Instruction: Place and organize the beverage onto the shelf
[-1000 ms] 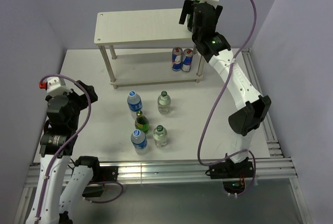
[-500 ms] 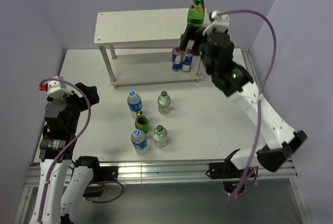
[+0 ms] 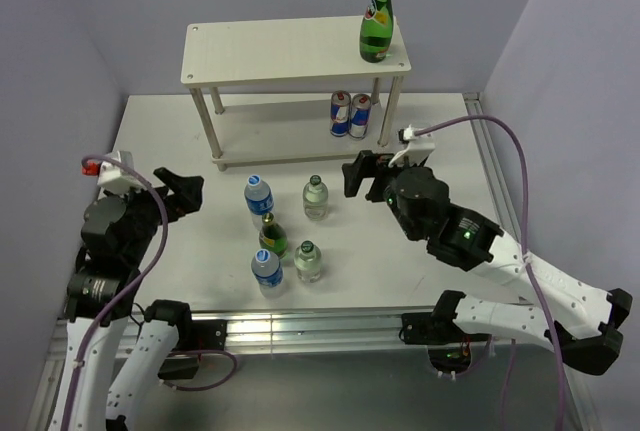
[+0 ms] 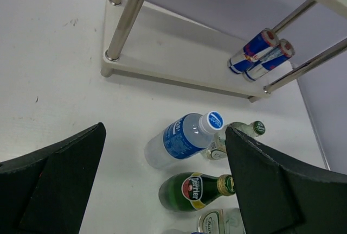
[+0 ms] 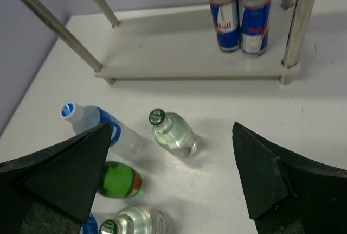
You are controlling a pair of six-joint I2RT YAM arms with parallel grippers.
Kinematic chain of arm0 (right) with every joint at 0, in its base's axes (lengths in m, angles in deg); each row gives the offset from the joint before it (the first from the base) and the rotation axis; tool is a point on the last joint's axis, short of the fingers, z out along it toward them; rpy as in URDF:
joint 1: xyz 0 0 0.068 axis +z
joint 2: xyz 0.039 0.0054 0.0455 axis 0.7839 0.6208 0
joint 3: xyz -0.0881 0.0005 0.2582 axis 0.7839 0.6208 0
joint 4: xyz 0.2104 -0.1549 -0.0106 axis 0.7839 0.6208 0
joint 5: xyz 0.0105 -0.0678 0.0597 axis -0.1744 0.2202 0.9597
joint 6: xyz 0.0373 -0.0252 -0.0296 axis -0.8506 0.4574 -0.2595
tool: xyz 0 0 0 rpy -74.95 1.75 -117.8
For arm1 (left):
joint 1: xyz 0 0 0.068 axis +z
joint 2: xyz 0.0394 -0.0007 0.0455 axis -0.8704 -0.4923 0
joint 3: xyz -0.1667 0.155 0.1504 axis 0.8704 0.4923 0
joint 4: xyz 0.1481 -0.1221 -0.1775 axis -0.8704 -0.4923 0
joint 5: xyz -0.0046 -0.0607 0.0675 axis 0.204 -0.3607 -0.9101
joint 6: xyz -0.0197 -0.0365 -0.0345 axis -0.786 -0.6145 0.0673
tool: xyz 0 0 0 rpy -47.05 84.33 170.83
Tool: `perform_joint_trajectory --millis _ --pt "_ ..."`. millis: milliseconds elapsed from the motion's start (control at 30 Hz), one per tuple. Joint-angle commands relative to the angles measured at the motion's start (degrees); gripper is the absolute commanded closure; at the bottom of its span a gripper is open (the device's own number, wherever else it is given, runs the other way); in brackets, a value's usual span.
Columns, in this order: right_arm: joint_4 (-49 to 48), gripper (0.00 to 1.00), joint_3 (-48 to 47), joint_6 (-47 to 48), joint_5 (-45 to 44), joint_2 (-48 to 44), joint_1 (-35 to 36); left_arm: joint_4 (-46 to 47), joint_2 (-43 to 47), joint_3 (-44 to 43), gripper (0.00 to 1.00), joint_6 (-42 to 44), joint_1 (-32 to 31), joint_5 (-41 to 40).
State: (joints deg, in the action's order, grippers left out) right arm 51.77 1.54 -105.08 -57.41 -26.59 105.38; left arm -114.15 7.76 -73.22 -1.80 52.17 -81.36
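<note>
Left jaws and right jaws both gape wide, nothing in them. I see a green bottle (image 3: pixel 376 21) upright on the shelf's (image 3: pixel 280 51) top board, right end, two cans (image 3: pixel 350 114) underneath. Five bottles (image 3: pixel 314 198) stand on the bench (image 3: pixel 160 141).

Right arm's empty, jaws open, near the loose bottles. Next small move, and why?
Probably draw the right gripper back, still open, while the left arm goes to the bottles. That gripper is open and empty, facing the bottles. The shelf holds only a tall green bottle on top and two cans below, while five more bottles wait on the table.
</note>
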Motion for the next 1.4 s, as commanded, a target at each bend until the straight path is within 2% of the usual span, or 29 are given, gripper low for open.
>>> perform_joint_trajectory --millis 0,67,100,133,200,233,267,300,333,367,500,533,567,600,633,667,700,867,1067,1367 --pt "0.66 0.0 1.88 -3.25 -3.33 0.48 1.61 -2.66 -5.9 -3.28 0.01 0.79 -0.8 -2.34" --pt "0.57 0.0 2.41 -3.43 -3.34 0.39 1.96 -2.4 -9.84 -5.9 0.01 2.2 -2.55 -10.67" --pt "0.75 0.0 2.5 -3.52 -3.51 0.31 2.14 -2.22 -11.17 -6.79 0.01 2.81 -5.87 -14.98" --pt "1.01 0.0 2.59 -3.43 -3.86 0.13 2.23 -2.48 -12.75 -7.84 0.01 3.77 -8.25 -26.51" --pt "1.1 0.0 3.29 -3.26 -4.21 -0.83 2.4 -4.32 -18.55 -11.27 0.01 3.35 -17.9 -39.22" --pt "1.01 0.0 3.56 -3.17 -4.91 -1.27 2.4 -7.03 -20.39 -12.33 0.01 1.08 -21.25 -46.07" --pt "1.01 0.0 3.99 -2.91 -5.09 -2.15 2.4 -8.71 -23.46 -14.25 0.01 -1.03 -28.33 -55.01" --pt "1.28 0.0 4.61 -2.9 -5.53 -2.59 2.32 -10.9 -24.62 -15.14 0.01 -3.66 -32.14 -58.75" --pt "1.54 0.0 4.96 -2.99 -6.06 -3.55 2.32 -15.27 -25.33 -16.28 0.01 -10.82 -35.49 -61.14" --pt "1.63 0.0 5.23 -2.99 -6.15 -3.91 2.4 -17.14 -25.25 -16.46 0.01 -14.02 -42.31 -64.73" --pt "2.33 0.0 7.51 -2.99 -6.15 -6.63 2.32 -26.37 -21.91 -14.89 0.01 -30.81 -57.02 -68.71" --pt "2.85 0.0 7.95 -3.16 -6.15 -7.6 2.32 -28.74 -21.47 -14.36 0.01 -37.98 -59.84 -69.33" --pt "2.95 0.0 8.48 -3.08 -5.72 -8.04 2.32 -33.81 -22.08 -13.57 0.01 -41.53 -65.09 -69.69" --pt "2.86 0.0 9.44 -3.08 -5.71 -8.48 2.32 -37.43 -23.04 -13.39 0.01 -45.92 -67.57 -70.39" --pt "3.03 0.0 9.97 -3.08 -5.8 -9.18 2.32 -40.51 -24.27 -13.65 0.01 -54.4 -69.69 -70.74" --pt "3.04 0.0 10.5 -3.34 -6.06 -9.54 2.32 -44.19 -27.85 -14.96 0.01 -59.53 -74.41 -71.09" --pt "2.86 0.0 11.46 -3.34 -6.15 -9.8 2.32 -47.19 -29.62 -15.49 0.01 -62.19 -77.15 -71.27" --pt "3.39 0.0 13.66 -4.31 -6.15 -10.86 2.32 -47.31 -38.41 -17.78 0.01 -67.48 -88.58 -71.62" --pt "3.56 0.0 16.04 -4.31 -6.15 -12.61 2.32 -47.4 -40.63 -14.01 0.01 -76.1 -93.61 -70.57" --pt "4.7 0.0 17.18 -4.22 -6.33 -13.58 2.4 -47.39 -44.85 -9.53 0.01 -82.25 -94.67 -65.66"
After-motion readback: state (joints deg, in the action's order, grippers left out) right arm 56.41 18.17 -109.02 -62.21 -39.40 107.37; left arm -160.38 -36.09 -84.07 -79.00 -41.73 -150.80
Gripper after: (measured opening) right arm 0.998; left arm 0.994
